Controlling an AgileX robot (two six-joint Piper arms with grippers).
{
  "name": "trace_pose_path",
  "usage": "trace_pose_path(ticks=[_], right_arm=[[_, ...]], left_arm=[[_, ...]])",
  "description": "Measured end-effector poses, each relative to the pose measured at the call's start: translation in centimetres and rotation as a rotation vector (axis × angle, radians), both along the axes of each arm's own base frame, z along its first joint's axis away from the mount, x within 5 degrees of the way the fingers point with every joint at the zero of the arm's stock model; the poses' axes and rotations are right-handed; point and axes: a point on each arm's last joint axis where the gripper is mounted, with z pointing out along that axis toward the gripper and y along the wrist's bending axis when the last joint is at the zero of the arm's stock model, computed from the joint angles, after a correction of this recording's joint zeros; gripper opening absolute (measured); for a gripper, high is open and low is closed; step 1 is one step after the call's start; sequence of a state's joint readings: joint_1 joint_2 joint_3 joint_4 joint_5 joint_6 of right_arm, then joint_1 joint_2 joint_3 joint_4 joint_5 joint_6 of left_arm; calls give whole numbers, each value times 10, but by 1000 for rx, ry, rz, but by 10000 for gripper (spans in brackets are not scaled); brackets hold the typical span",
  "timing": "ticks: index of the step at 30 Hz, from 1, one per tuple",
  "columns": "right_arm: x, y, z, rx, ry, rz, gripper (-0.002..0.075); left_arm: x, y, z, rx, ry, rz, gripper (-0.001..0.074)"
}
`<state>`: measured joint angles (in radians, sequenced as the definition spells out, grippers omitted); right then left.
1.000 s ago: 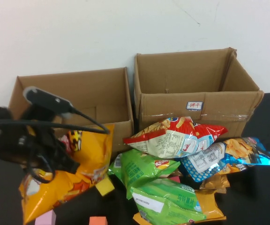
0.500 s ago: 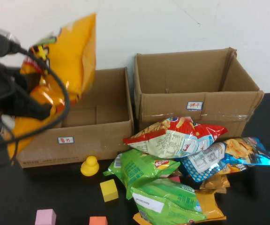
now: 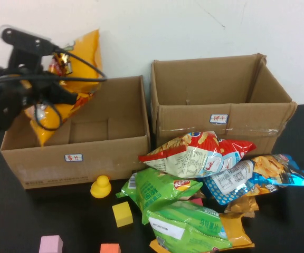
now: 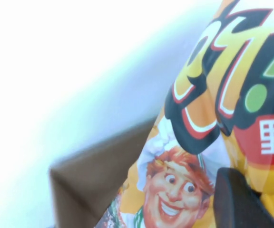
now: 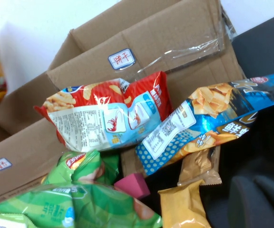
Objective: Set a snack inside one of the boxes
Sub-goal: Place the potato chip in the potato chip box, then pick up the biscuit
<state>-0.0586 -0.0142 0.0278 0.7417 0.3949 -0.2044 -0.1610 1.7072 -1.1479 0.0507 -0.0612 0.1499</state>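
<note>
My left gripper (image 3: 61, 96) is shut on a large orange snack bag (image 3: 73, 63) and holds it up over the back left part of the left cardboard box (image 3: 78, 153). The bag's lower end hangs down inside the box's opening. In the left wrist view the bag (image 4: 208, 109) fills the right part of the picture, with one dark finger (image 4: 239, 202) pressed against it and a corner of the box (image 4: 94, 180) behind. The right cardboard box (image 3: 215, 118) stands open. My right gripper (image 5: 263, 202) sits low on the dark table by the snack pile and does not show in the high view.
A pile of snack bags lies in front of the right box: a red one (image 3: 194, 153), green ones (image 3: 162, 190) and a blue one (image 3: 257, 174). A yellow duck (image 3: 101, 186), a yellow cube (image 3: 122, 214), a pink cube (image 3: 51, 244) and an orange cube (image 3: 110, 248) lie on the table.
My left gripper lifted the orange bag from the table in front of the left box, swung it high, and now holds it lower, over the box's opening. The duck is uncovered.
</note>
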Motion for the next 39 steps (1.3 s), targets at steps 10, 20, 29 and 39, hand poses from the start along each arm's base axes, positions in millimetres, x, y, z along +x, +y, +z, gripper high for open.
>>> trace_pose_path(ticks=[10,20,29,39], right_arm=[[0,0,0,-2,0,0,-1],[0,0,0,-2,0,0,-1],[0,3,4,-18,-47,44,-1],[-3,12,47,-222,-204,187,-1]], left_arm=[[49,-7,-54,3,137,16,451],[4,3,35,72,115,10,284],[-126,21,107,-60,-67,29,8],[-256,37,48,-240,-71,41,-1]])
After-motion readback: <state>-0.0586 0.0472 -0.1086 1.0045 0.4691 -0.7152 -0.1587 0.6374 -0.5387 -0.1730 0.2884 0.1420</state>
